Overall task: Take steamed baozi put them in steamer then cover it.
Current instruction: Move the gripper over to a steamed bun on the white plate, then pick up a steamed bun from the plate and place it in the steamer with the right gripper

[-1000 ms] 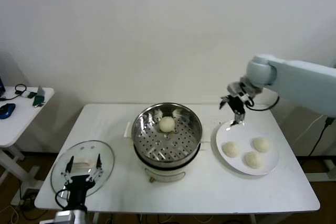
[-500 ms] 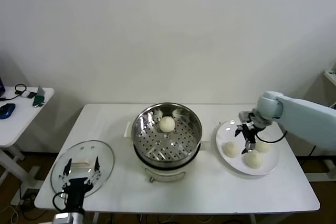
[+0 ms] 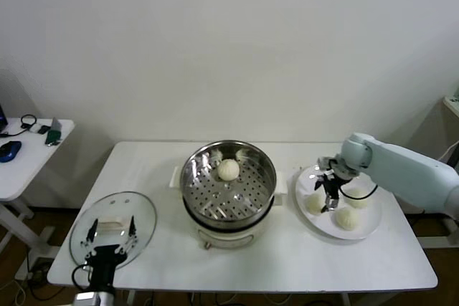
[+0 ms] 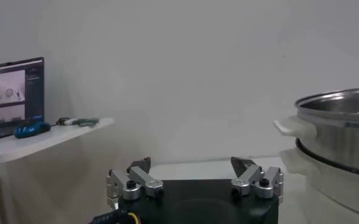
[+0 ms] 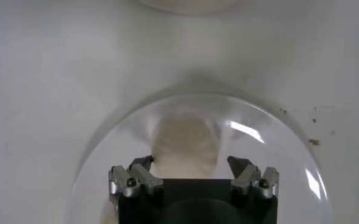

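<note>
The steel steamer [image 3: 228, 190] stands mid-table with one baozi [image 3: 228, 170] on its perforated tray. Three more baozi lie on a white plate [image 3: 367, 223] to its right: a left one [image 3: 313, 203], a front one [image 3: 347, 218] and a far one [image 3: 357, 197]. My right gripper [image 3: 328, 198] is open and low over the plate, right beside the left baozi. In the right wrist view that baozi [image 5: 185, 141] sits just ahead of the open gripper [image 5: 191, 163]. The glass cover [image 3: 138, 209] lies at the table's front left. My left gripper [image 3: 112, 238] is open above it and empty.
A small side table [image 3: 21, 159] with a mouse and cables stands at the far left; the left wrist view shows a laptop screen [image 4: 13, 90] there. The steamer's rim and handle [image 4: 334, 115] also show in that view.
My right gripper came down from behind the plate onto it, then shifted left to the left baozi. My left gripper sank slightly at the cover.
</note>
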Motion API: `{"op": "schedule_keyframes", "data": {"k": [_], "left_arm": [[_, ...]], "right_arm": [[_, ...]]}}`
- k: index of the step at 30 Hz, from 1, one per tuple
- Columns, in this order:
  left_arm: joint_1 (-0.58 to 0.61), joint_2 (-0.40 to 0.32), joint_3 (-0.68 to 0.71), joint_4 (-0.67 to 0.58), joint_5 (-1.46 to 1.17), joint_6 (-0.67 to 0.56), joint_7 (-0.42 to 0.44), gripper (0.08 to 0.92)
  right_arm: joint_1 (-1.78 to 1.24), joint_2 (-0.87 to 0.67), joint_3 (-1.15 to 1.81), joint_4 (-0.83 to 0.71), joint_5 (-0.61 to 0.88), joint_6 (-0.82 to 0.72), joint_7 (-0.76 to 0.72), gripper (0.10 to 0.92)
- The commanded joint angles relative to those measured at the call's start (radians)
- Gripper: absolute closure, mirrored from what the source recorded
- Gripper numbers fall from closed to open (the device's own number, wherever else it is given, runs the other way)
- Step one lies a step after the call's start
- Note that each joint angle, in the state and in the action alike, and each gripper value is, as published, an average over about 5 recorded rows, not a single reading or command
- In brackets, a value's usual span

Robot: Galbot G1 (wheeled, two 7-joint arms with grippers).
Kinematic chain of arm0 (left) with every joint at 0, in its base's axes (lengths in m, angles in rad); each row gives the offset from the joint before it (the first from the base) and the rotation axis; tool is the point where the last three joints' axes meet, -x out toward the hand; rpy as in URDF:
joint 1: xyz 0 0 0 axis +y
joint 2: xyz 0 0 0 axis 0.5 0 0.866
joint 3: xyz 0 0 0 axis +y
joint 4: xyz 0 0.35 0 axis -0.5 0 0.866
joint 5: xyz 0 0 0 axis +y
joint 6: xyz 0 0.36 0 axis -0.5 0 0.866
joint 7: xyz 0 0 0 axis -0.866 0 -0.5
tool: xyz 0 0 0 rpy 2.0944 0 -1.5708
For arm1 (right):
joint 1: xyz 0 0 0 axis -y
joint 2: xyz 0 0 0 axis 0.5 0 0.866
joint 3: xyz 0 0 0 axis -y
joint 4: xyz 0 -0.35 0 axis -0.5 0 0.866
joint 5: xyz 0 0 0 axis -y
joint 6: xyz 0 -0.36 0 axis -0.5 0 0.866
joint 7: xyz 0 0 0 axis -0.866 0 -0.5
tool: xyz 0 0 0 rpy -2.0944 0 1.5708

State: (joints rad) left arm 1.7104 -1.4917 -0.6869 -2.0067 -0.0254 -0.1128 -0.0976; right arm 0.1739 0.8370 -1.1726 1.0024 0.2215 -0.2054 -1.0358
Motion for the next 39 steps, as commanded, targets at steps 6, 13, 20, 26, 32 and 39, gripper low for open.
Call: {"op": "schedule_keyframes", "data": {"k": [6,13,20,26,32,39], "left_arm": [[-0.001,0.001,0.001,0.004,0.003,0.0,0.001,0.177],[0.003,0.0,0.0,0.002,0.004,-0.002,0.0,0.177],[0.009,-0.002,-0.001,-0.001,0.005,-0.004,0.0,0.177],[0.016,-0.004,-0.001,-0.006,0.004,-0.007,0.0,0.177],[0.02,-0.008,0.009,-0.011,0.004,-0.009,0.001,0.177],[0.025,-0.012,0.028,-0.017,0.006,-0.016,0.003,0.177]], "right_arm": [[-0.043,0.036,0.035,-0.054,-0.012,0.007,-0.019,0.203],[-0.04,0.046,0.042,-0.071,-0.019,0.02,-0.031,0.229],[-0.025,0.038,0.038,-0.066,-0.01,0.024,-0.037,0.285],[0.083,0.01,-0.032,-0.026,0.117,0.003,-0.016,0.287],[0.369,0.009,-0.225,0.018,0.334,-0.012,-0.004,0.287],[0.718,0.091,-0.46,0.074,0.62,-0.019,-0.002,0.287]]}}
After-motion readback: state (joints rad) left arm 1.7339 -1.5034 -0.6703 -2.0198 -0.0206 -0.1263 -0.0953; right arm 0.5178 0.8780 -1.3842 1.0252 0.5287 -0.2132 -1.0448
